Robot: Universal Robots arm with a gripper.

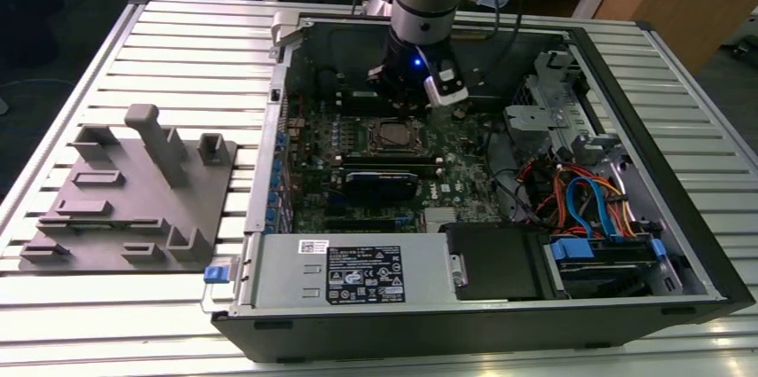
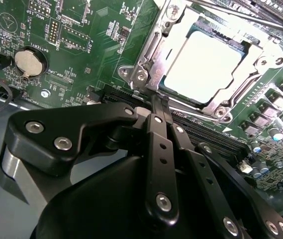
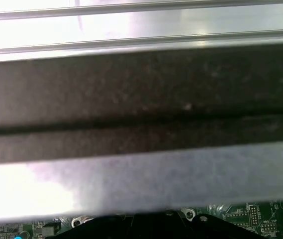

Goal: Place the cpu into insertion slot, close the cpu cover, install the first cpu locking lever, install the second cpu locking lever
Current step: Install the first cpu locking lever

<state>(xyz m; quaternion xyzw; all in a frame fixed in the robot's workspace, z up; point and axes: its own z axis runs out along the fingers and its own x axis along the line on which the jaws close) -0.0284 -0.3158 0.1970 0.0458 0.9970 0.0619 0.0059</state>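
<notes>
The cpu (image 2: 206, 64) shows its silvery top inside the insertion slot (image 1: 389, 135) on the green board. The cpu cover (image 2: 148, 55), a silvery frame with a window, lies flat over the chip. A thin metal lever (image 2: 240, 14) runs along the cover's far side. My gripper (image 2: 158, 102) is shut, its black fingertips pressed together right at the cover's near edge by a small hooked tab. I cannot tell whether the tips touch the tab. In the exterior view my gripper (image 1: 403, 104) hangs low inside the open case, just behind the socket.
The case wall (image 3: 141, 99) stands close to the wrist. A coin battery (image 2: 30, 62) and black memory slots (image 2: 206, 134) flank the socket. A black drive box (image 1: 498, 257), coloured cables (image 1: 592, 204) and a grey power supply (image 1: 355, 275) fill the case front. A grey fixture (image 1: 130, 191) lies at the exterior view's left.
</notes>
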